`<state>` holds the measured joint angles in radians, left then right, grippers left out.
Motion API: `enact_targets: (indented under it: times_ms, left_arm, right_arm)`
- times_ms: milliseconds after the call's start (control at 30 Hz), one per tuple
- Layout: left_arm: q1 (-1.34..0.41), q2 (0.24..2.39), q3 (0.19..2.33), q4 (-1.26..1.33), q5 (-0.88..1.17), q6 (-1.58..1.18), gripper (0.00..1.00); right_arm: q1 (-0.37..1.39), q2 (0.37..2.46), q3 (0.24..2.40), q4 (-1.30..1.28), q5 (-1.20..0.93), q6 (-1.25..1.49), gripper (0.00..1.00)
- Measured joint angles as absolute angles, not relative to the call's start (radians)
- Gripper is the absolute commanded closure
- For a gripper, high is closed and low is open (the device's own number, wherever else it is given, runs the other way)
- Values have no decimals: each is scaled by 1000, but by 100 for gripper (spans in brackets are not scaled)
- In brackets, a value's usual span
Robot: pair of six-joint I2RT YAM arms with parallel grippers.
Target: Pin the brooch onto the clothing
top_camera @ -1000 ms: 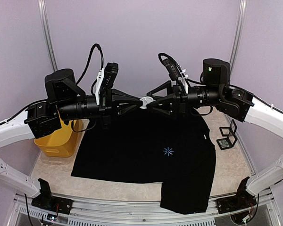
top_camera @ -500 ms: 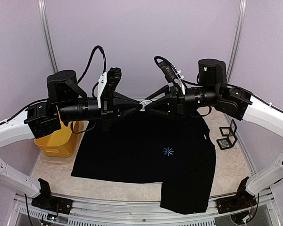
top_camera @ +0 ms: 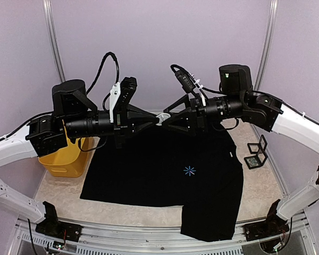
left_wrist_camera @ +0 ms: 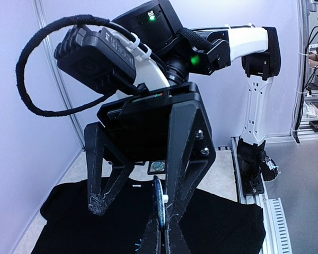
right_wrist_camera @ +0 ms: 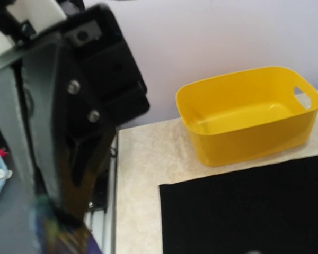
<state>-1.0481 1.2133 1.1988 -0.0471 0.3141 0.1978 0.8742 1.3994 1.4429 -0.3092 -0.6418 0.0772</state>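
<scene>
**Top view:** Both arms are seen raised, their grippers meeting nose to nose at centre frame. The brooch, a small pale piece, is held in the air between them. The left gripper is pinched onto it, while the fingers of the right gripper are spread. The black T-shirt is spread flat on the table across the lower centre, well below the brooch. A light-blue starburst is shown on its chest. A yellow bin is seen at the shirt's left edge, and small black frame stands at right.

**Left wrist:** At bottom centre the left gripper is shown closed tight, the brooch clamped edge-on between its tips. Above it the right gripper is held wide apart, one fingertip at the brooch and the other well off to the left. The T-shirt is seen along the bottom.

**Right wrist:** The left half is filled by blurred black hardware, and no jaw setting can be told here. The yellow bin is seen at upper right and the T-shirt at lower right.
</scene>
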Motion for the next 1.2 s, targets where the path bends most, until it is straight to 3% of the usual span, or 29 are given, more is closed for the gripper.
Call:
enact_targets:
  times_ms: [167, 200, 300, 400, 767, 967, 1200]
  left_arm:
    - [-1063, 1187, 1198, -66, 318, 212, 100]
    - [-1064, 1182, 1198, -70, 319, 213, 100]
    - [-1064, 1168, 1198, -84, 317, 216, 100]
    - [-1063, 1166, 1198, -93, 316, 218, 100]
    - [-1063, 1167, 1198, -106, 306, 218, 100]
    - [-1060, 1167, 1198, -109, 294, 218, 100]
    - [-1054, 1168, 1198, -108, 285, 206, 100]
  right_arm:
    - [869, 1375, 1419, -334, -690, -12, 20]
    - [869, 1355, 1401, -337, -696, -31, 23]
    - [868, 1277, 1346, -327, -678, -53, 42]
    - [870, 1231, 1326, -259, -651, -10, 45]
    - [955, 1283, 1329, -121, -606, 4, 69]
    - [955, 1310, 1329, -125, -594, -4, 100]
    - [961, 1303, 1312, -113, -606, -18, 100]
